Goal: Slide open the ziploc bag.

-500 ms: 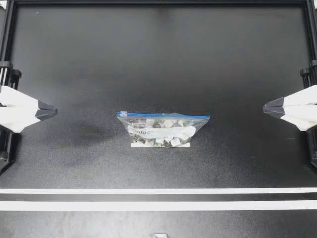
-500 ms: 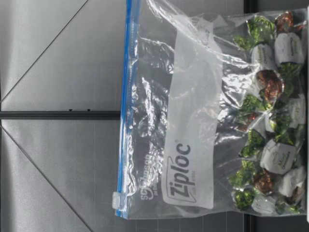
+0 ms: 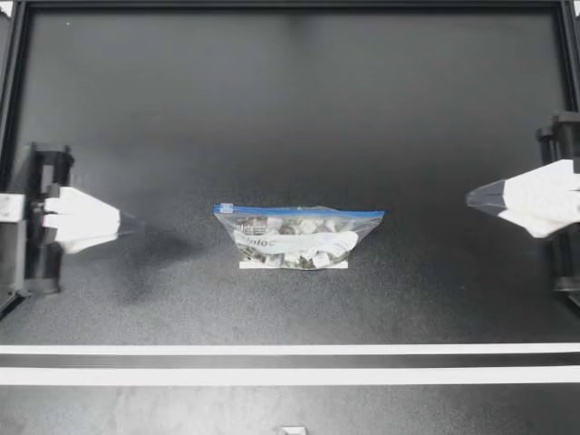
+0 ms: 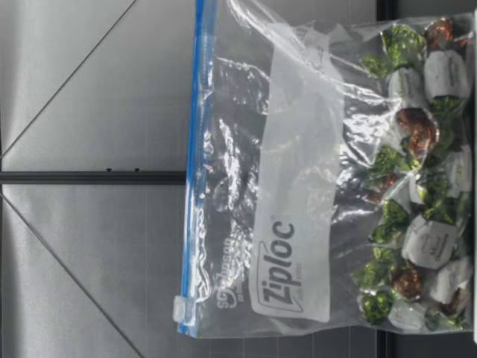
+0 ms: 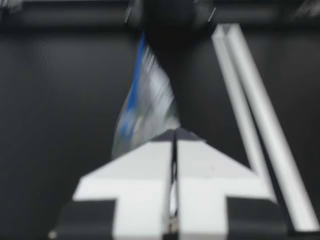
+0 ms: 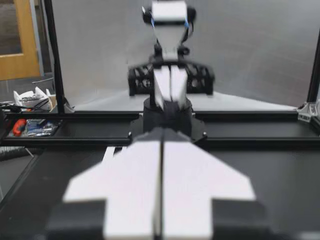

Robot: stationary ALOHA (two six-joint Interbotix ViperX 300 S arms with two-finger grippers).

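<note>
A clear ziploc bag (image 3: 294,237) of wrapped candies stands mid-table, with its blue zip strip along the far edge and a small white slider (image 3: 226,207) at the strip's left end. My left gripper (image 3: 127,224) is shut and empty, well to the left of the bag with its tip toward it. Far off to the right, my right gripper (image 3: 471,198) is also shut and empty. In the low view the bag (image 4: 298,186) stands upright with the slider (image 4: 179,307) at one end of its top; no gripper shows. The left wrist view has the bag (image 5: 145,100) ahead of the shut gripper (image 5: 175,132).
Two white tape lines (image 3: 290,349) run across the table nearer the front edge. A short white strip (image 3: 293,265) lies at the bag's base. Black frame rails (image 3: 11,82) border the table on both sides. In the right wrist view my left arm (image 6: 170,85) faces me.
My left arm has swung out and its gripper has moved right, toward the bag. My right gripper has edged a little toward the middle. The bag has not moved.
</note>
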